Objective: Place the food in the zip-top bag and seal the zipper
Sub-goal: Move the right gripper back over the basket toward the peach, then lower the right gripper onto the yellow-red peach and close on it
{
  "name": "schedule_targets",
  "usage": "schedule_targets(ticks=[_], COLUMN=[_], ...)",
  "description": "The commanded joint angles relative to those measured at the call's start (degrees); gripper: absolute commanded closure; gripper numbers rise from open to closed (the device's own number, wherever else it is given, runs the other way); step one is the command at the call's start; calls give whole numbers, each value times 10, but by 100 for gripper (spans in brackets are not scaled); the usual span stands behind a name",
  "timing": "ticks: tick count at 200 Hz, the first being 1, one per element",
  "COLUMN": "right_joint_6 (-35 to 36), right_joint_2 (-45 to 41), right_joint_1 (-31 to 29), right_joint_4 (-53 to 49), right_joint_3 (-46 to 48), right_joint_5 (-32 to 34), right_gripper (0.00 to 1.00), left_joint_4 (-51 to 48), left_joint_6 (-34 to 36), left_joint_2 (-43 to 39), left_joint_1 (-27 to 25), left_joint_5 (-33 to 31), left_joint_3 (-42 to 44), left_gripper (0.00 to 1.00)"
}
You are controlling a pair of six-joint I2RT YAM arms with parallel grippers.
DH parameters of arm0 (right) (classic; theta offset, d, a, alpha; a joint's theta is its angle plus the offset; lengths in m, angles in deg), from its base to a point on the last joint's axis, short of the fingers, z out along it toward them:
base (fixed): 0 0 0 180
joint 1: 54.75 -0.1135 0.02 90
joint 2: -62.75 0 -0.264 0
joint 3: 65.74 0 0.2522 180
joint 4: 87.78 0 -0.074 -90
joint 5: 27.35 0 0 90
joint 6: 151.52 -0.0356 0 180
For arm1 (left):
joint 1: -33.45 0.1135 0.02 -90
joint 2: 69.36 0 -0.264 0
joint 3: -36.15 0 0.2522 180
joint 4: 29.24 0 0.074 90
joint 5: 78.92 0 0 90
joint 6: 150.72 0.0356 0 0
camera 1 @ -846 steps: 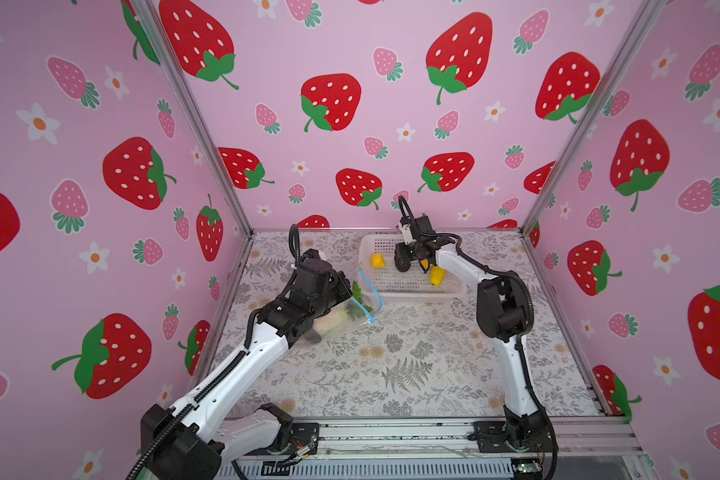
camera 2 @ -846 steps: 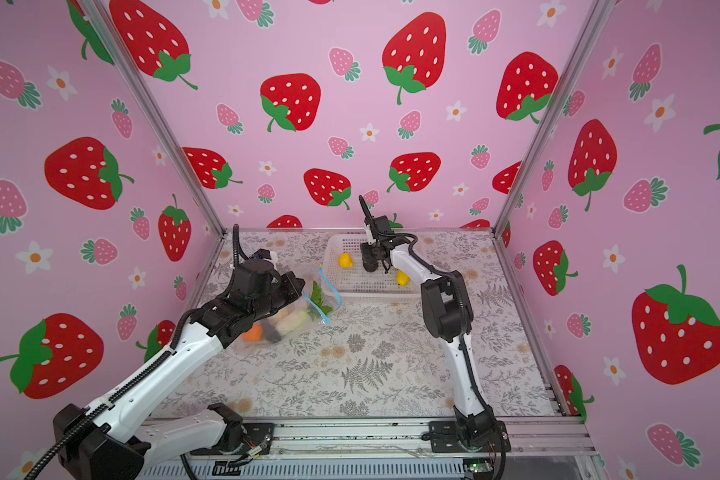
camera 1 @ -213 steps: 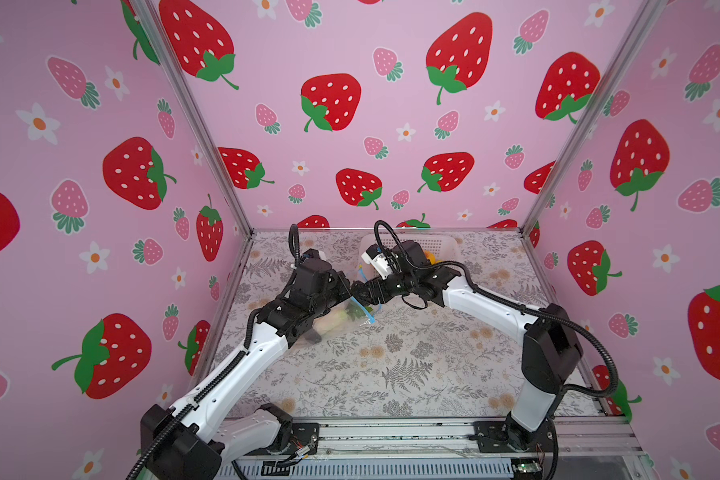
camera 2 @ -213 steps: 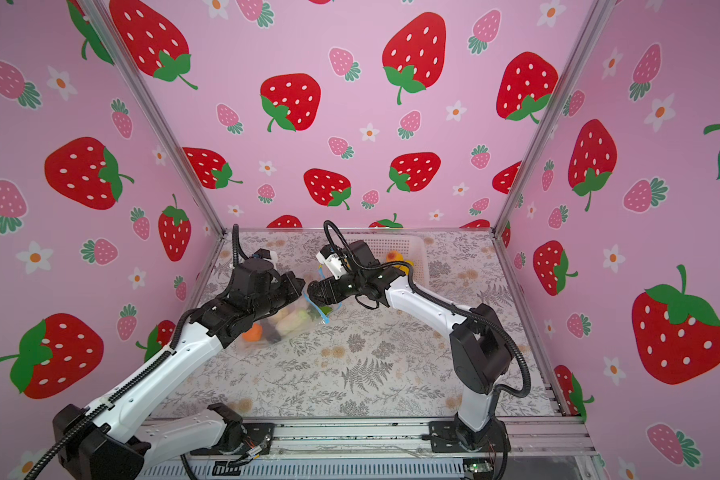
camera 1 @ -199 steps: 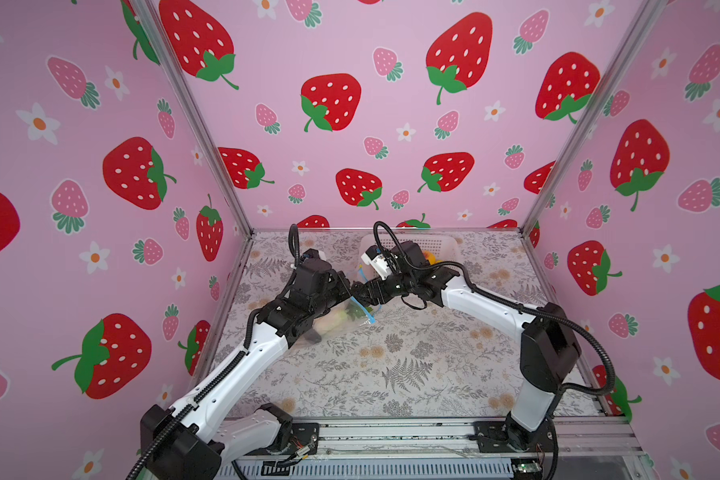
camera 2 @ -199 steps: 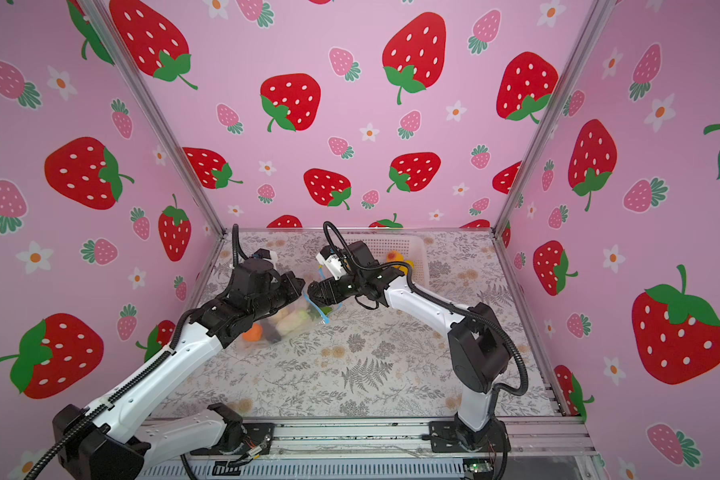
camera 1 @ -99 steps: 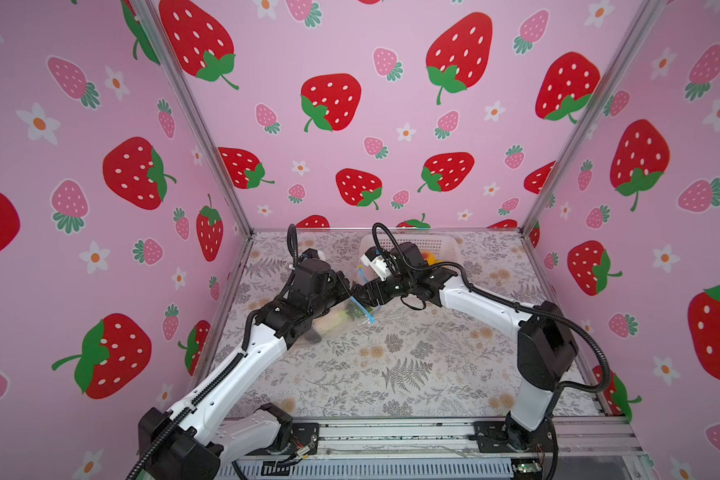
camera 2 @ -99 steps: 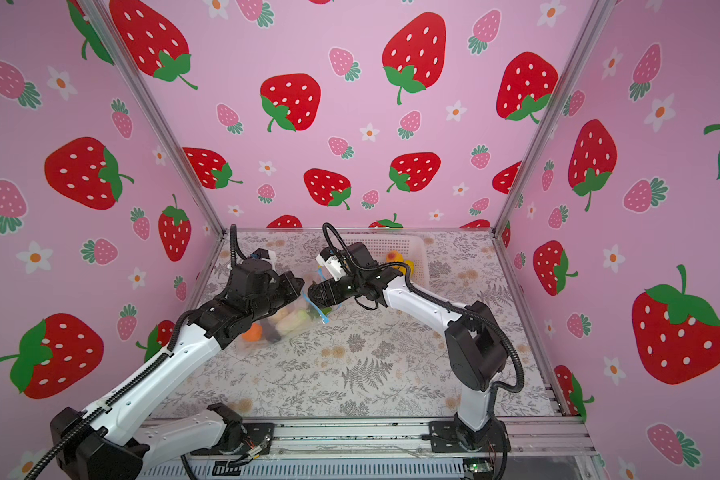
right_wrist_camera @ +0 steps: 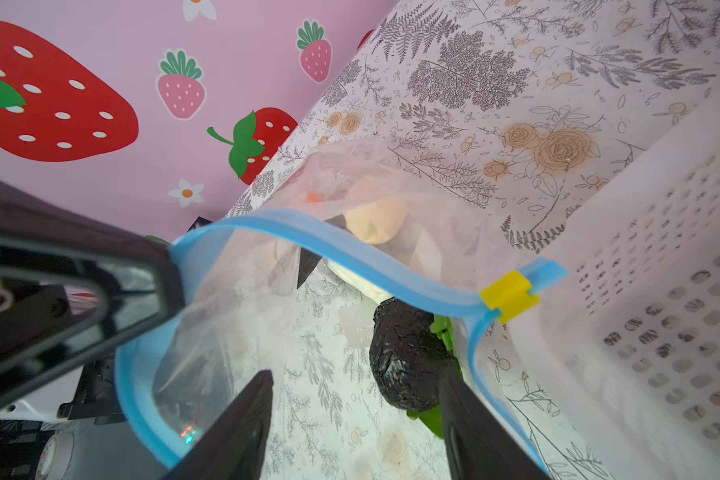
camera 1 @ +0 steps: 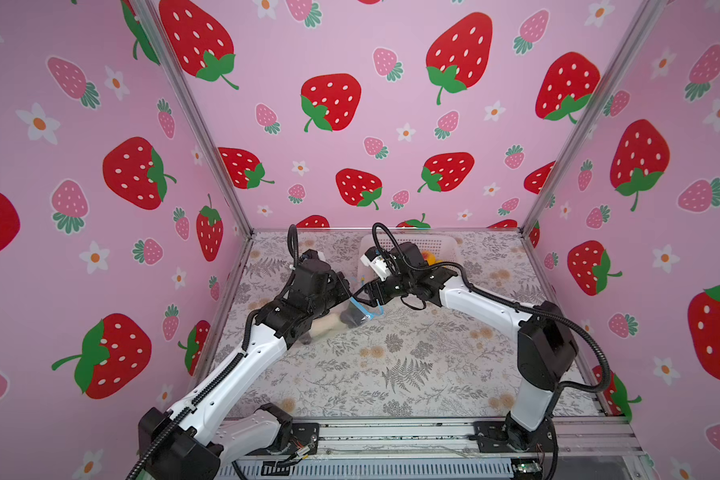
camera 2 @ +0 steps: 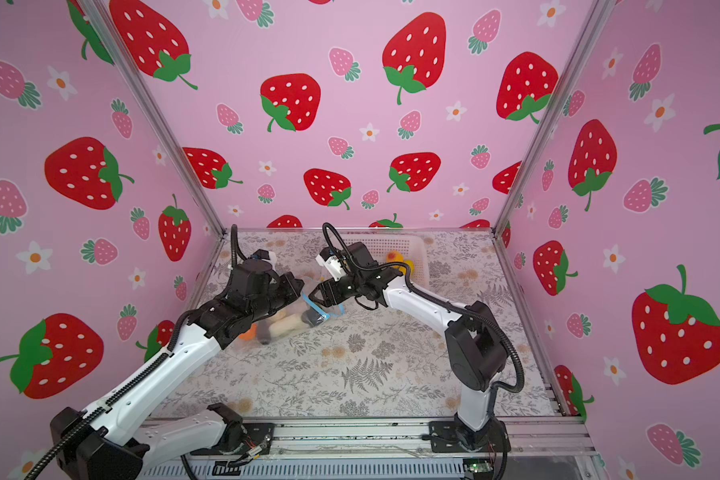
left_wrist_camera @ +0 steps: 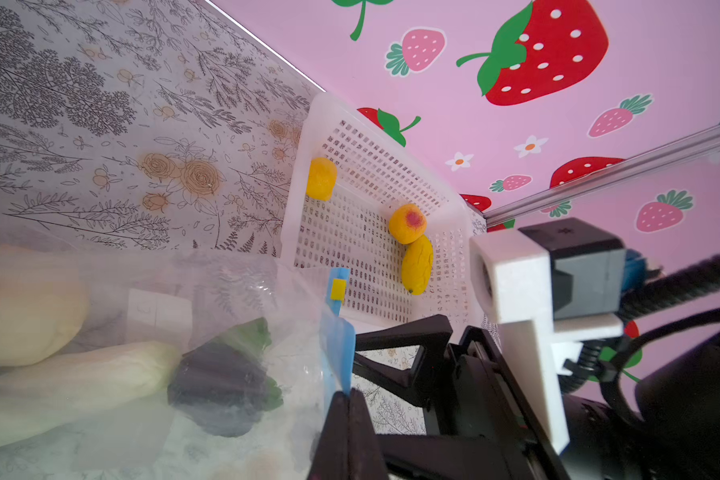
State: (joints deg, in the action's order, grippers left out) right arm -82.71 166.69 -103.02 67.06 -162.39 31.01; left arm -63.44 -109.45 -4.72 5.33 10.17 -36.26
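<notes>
Left arm angled toward centre, left pincer (left_wrist_camera: 347, 401) pinching the light-blue zipper strip (right_wrist_camera: 350, 249) of the clear crinkly zip-top bag (left_wrist_camera: 246, 282). Right arm reaches left, right pincer (right_wrist_camera: 356, 374) spread at its mouth.

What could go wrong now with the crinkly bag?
The left gripper pinches only the light-blue zipper strip of the clear crinkly bag; a slip might collapse the mouth. The open right gripper sits at that mouth, beside the dark purple-black toy vegetable; backing out might snag the plastic.

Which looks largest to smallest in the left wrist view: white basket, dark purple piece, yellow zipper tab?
Largest: white basket.
Then: dark purple piece, though it lies nearer the camera.
Smallest: yellow zipper tab.
</notes>
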Motion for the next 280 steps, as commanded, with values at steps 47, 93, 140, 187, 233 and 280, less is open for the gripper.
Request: schedule_targets(ticks=[47,93,140,187,233,280], right_joint_6=[35,66,107,132,152,153], right_joint_2=[-43,-72,-67,-25,60,141], right_joint_1=[7,50,85,133,185,219], right_joint_4=[-30,-58,-84,-78,-60,-69], right_joint_3=[-5,-1,-8,-12,-51,-116], right_joint_5=[34,116,271,363,393,391], right_gripper=[34,34,34,32,29,26], left_joint_4=[5,5,6,10,8,11], left_joint_6=[-5,-5,-6,-9,-7,-8], left_joint_2=[-2,-7,-12,-14,-16,-12], left_joint_1=[2,2,1,1,1,2], left_joint_5=[-5,-4,-3,-2,0,6], left_joint_3=[-16,-11,-2,10,13,12], left_gripper=[100,100,100,100,100,100])
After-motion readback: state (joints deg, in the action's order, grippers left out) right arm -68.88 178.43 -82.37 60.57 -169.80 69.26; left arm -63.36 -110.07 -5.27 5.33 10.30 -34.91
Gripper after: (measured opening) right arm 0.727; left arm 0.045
